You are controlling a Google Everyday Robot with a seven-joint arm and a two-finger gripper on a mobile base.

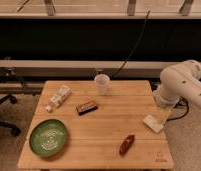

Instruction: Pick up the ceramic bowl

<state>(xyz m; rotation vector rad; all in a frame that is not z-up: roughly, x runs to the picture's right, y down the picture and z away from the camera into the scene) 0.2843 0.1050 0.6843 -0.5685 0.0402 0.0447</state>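
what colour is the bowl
Bowl is green with pale rings, camera view; claw at the table's right edge.

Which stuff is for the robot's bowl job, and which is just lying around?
For the job: green ceramic bowl, near left corner of the table; gripper, raised by the table's right edge.
Just lying about: clear cup, white carton, dark bar, reddish packet.

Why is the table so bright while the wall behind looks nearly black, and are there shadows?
Camera view: light apparently falls from above, brightening the wooden table while the wall behind stays dark; the ceramic bowl throws a thin shadow under its lower rim; the end effector, at the table's right edge below the white arm, is brightly lit.
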